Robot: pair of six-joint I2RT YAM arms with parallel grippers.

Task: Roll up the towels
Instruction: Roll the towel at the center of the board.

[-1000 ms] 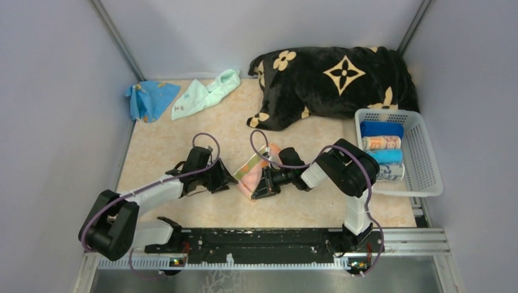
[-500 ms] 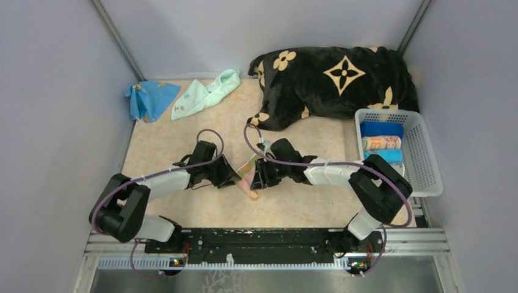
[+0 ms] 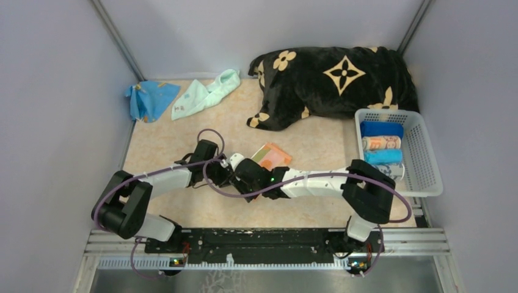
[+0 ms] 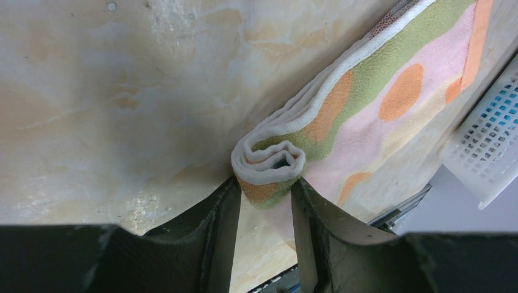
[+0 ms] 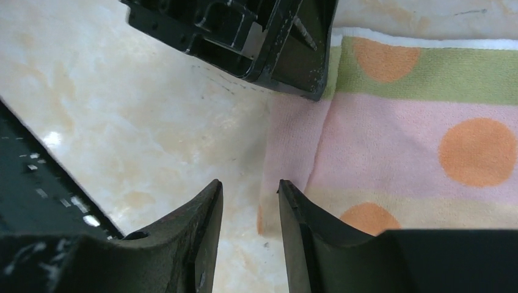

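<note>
A folded towel [image 3: 272, 155], pink with green stripes and orange dots, lies at mid-table. Its near end is curled into a small roll [image 4: 269, 163]. My left gripper [image 4: 266, 184] is part open around that rolled end, a finger at each side. My right gripper [image 5: 249, 183] is open and low over the table at the towel's [image 5: 421, 122] near corner, with the cloth edge beside its right finger. The left gripper's black body [image 5: 256, 36] sits just ahead of it. In the top view both grippers meet left of the towel, the right arm [image 3: 311, 180] stretched across. A mint green towel [image 3: 204, 94] and a blue one [image 3: 149, 99] lie crumpled at the back left.
A white basket [image 3: 429, 160] at the right edge holds several rolled towels [image 3: 382, 143]. A big black blanket with beige flowers [image 3: 336, 82] fills the back right. Grey walls close in the table on three sides. A black rail [image 3: 262, 238] runs along the near edge.
The right gripper rose a little, turned and opened. The left gripper narrowed onto the rolled end. More of the towel now shows to the right of the grippers.
</note>
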